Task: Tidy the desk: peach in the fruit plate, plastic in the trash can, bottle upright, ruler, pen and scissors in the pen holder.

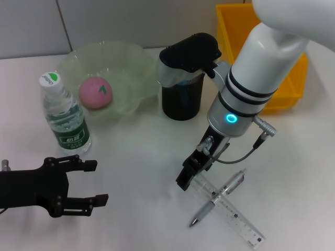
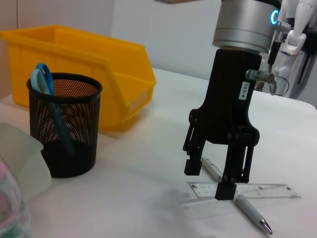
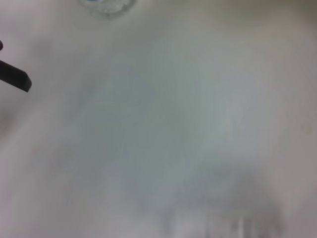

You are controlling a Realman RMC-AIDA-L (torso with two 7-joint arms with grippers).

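From the head camera, the black mesh pen holder (image 1: 181,99) stands at the middle back of the white table (image 1: 136,162), and I take it as my landmark. To its left, touching or almost touching, is the pale green fruit plate (image 1: 123,63) with the pink peach (image 1: 95,92) lying in it. Left of the plate and nearer to the robot the water bottle (image 1: 64,115) stands upright. Behind and right of the holder is the yellow bin (image 1: 285,89). In front of the holder, to the right, the clear ruler (image 1: 238,217) and the pen (image 1: 217,196) lie crossed on the table. The right gripper (image 1: 191,172) points down just over the far end of the ruler, fingers apart. The left gripper (image 1: 86,182) waits far front-left of the holder, fingers also apart, holding nothing.

At the left wrist camera, the holder (image 2: 64,129) has blue scissors (image 2: 47,94) standing inside it. The right gripper (image 2: 210,181) hangs with its two fingers spread over the crossing of ruler (image 2: 267,190) and pen (image 2: 252,215); one fingertip (image 2: 225,191) seems to touch the ruler.

At the right wrist camera, I see blurred white table (image 3: 158,129), a black gripper fingertip at the left edge and the bottle's base at the top.
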